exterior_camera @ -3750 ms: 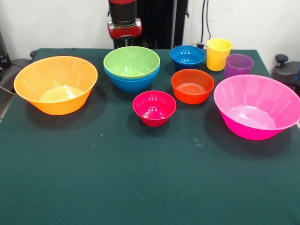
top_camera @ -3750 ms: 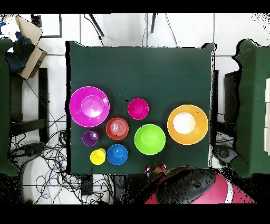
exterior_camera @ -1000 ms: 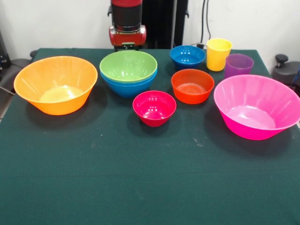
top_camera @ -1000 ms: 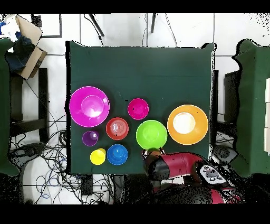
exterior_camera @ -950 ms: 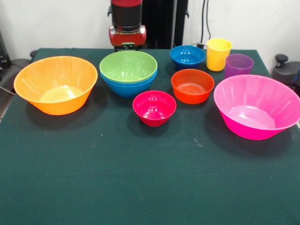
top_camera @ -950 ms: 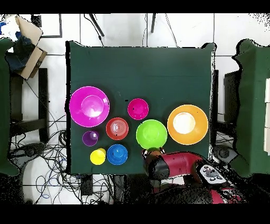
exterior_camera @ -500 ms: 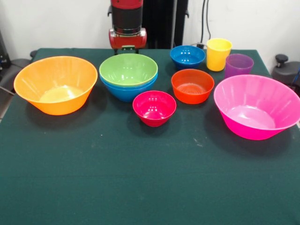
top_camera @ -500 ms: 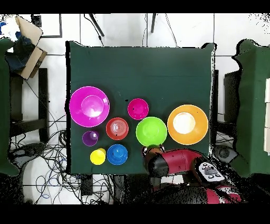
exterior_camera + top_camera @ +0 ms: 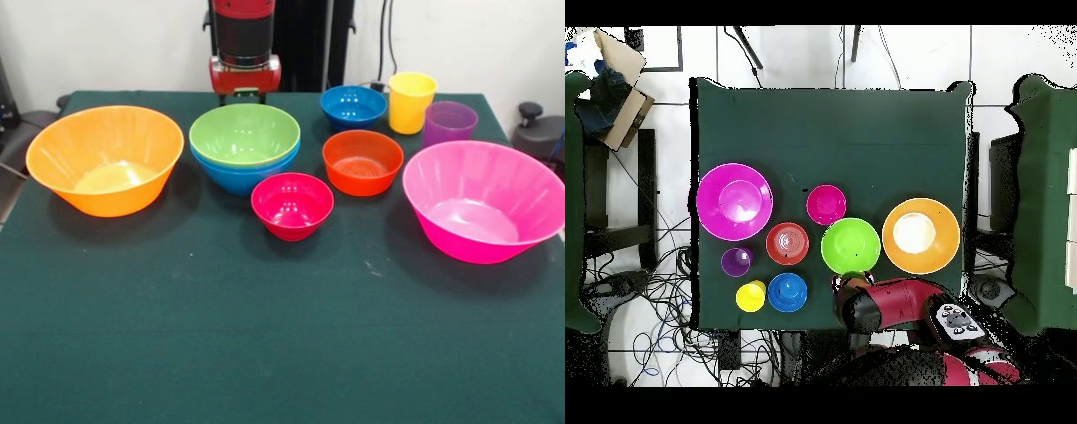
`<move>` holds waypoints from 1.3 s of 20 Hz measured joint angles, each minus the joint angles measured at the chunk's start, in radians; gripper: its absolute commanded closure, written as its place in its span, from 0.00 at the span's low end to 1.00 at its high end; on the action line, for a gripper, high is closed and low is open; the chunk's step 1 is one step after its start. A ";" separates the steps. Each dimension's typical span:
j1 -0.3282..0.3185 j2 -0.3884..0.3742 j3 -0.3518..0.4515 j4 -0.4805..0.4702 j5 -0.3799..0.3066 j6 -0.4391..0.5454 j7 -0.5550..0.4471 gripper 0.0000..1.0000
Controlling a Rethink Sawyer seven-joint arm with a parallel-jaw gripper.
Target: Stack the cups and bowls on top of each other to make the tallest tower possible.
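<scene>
A green bowl (image 9: 244,134) sits nested in a light blue bowl (image 9: 243,175) at the table's far middle; it also shows in the overhead view (image 9: 851,246). My gripper (image 9: 244,92) is right behind this stack's far rim, and the rim hides its lower part; it also shows in the overhead view (image 9: 854,284). A crimson bowl (image 9: 292,205) stands against the stack's near side. Around them stand a large orange bowl (image 9: 104,159), an orange-red bowl (image 9: 362,162), a dark blue bowl (image 9: 353,106), a large pink bowl (image 9: 484,200), a yellow cup (image 9: 411,102) and a purple cup (image 9: 448,123).
The dark green table (image 9: 265,336) ends close behind the cups. Cables and a black stand (image 9: 309,44) are beyond its far edge. A cardboard box (image 9: 610,75) lies on the floor beside the table.
The arm has come in behind the green and blue stack, and the stack has slid away from the robot, up against the crimson bowl, which shifted slightly.
</scene>
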 measured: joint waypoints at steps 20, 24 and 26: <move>-0.150 -0.281 0.096 0.136 0.056 0.155 0.000 0.00; -0.157 -0.350 0.101 0.156 0.058 0.181 0.000 0.00; -0.158 -0.362 0.103 0.158 0.058 0.181 0.000 0.00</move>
